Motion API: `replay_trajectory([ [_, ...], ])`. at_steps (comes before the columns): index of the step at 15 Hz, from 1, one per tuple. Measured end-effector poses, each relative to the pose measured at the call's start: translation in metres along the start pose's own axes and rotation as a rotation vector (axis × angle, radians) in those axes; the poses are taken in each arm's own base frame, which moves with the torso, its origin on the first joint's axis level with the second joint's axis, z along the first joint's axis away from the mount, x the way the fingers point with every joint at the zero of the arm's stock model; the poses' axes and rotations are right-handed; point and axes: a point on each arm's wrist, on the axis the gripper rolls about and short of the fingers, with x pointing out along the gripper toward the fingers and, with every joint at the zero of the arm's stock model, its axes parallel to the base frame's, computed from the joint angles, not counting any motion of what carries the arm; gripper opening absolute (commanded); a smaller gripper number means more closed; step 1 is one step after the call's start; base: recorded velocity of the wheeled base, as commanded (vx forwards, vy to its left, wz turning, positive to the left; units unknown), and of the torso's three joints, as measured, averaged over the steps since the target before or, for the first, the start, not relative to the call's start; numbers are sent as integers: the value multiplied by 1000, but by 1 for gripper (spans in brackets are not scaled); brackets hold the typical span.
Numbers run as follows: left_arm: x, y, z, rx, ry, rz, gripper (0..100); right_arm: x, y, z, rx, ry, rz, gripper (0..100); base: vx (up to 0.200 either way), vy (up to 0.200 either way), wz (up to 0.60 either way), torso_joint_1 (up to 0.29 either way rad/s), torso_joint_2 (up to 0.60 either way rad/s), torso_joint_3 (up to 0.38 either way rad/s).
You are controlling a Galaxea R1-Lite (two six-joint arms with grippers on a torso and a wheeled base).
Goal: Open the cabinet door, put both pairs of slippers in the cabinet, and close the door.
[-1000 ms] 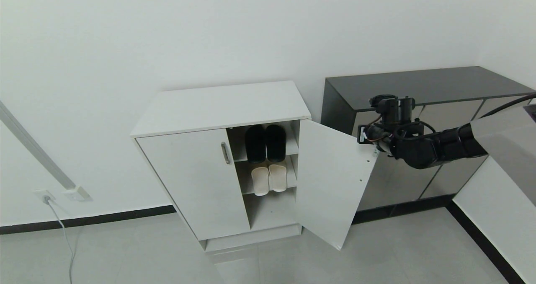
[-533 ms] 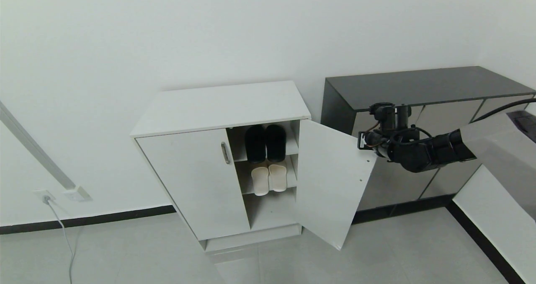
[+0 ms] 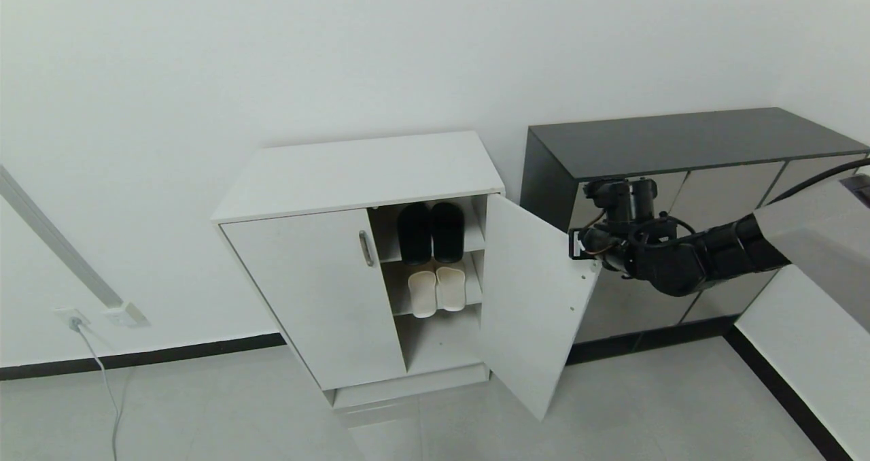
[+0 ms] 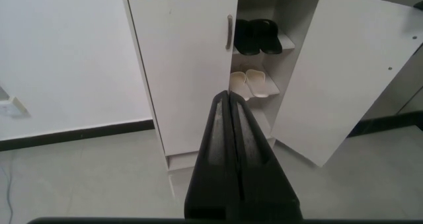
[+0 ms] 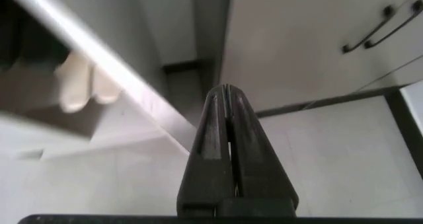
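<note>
both pairs are inside the cabinet [image 3: 353, 168]: black slippers [image 3: 430, 232] on the top shelf, white slippers [image 3: 437, 289] on the shelf below. the left door is closed and the right door [image 3: 537, 298] stands partly open. closing that door looks like the step left.

the right claw [image 3: 575, 243] is clenched on nothing, its tip at the door's free edge near the upper corner; contact cannot be confirmed. the left claw [image 4: 229, 95] hangs well back from the cabinet, clenched and empty too.

the likely trouble is a narrow tip sliding off that thin edge, leaving the door ajar. a push so high on the panel could also strain the hinges. the arm sits near the dark sideboard [image 3: 680, 138] and could brush it.

each slipper's long axis runs front to back, toes apparently toward the rear wall. the door's long axis is vertical, its free edge swung out toward the robot's right.
</note>
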Motion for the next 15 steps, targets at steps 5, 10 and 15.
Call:
replay_trajectory([
  [5, 0, 0, 0, 0, 0, 0, 0, -53, 27, -3, -31, 3, 126, 0, 0, 0, 0, 0, 0, 0],
  [10, 0, 0, 0, -1, 0, 1, 0, -72, 38, -16, -52, 1, 209, 0, 0, 0, 0, 0, 0, 0],
  [15, 0, 0, 0, -1, 0, 1, 0, -70, 46, -32, -111, -69, 257, 0, 0, 0, 0, 0, 0, 0],
])
